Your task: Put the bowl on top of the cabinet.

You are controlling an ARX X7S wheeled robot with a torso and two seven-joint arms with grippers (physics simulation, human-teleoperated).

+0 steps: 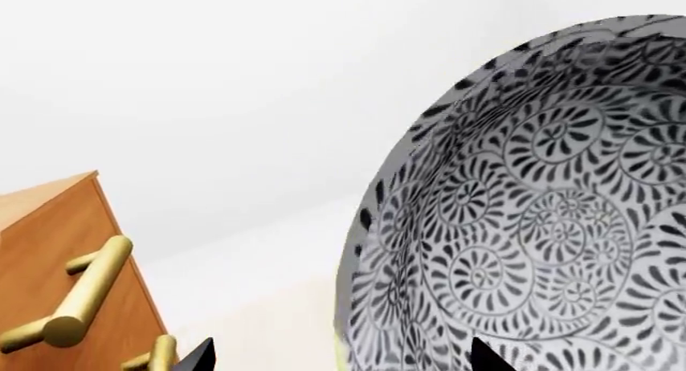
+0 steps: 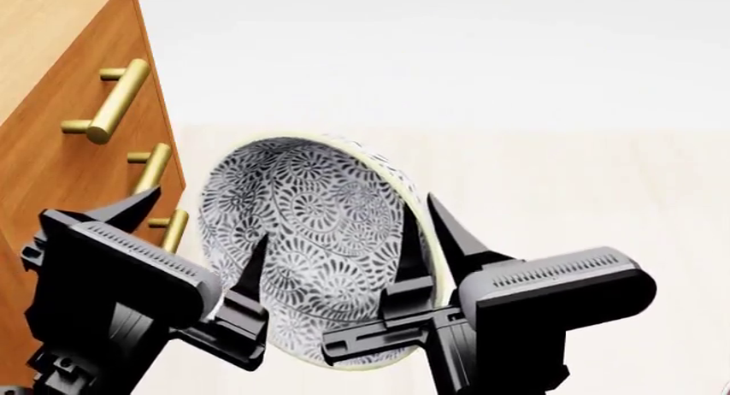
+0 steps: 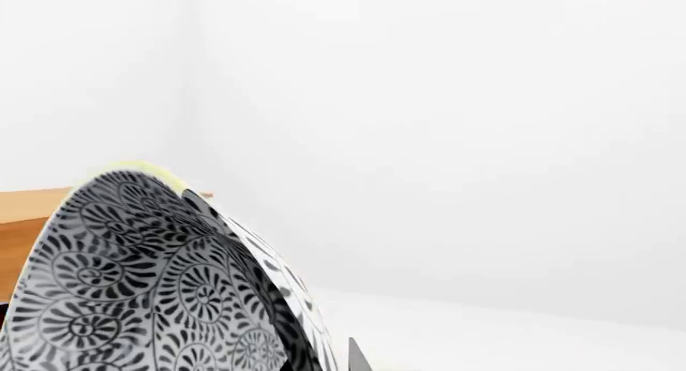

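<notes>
The black-and-white floral bowl [image 2: 308,207] hangs in the air, tipped on its side, with its opening facing me. My right gripper [image 2: 425,241] is shut on the bowl's right rim, one finger inside and one outside. In the right wrist view the bowl [image 3: 128,275] fills the lower left, and the right gripper [image 3: 321,351] straddles its wall. My left gripper [image 2: 200,220] is open wide at the bowl's left edge, with one finger in front of the inside. The bowl [image 1: 536,210] looms close to the left gripper [image 1: 343,356]. The orange-brown cabinet [image 2: 57,156] stands just to the left.
Brass bar handles [image 2: 114,100] stick out from the cabinet front toward the bowl, and one handle [image 1: 86,295] is close to my left gripper. The cabinet [image 1: 54,242] has a lighter wood top at the upper left of the head view. Pale floor and a white wall lie beyond.
</notes>
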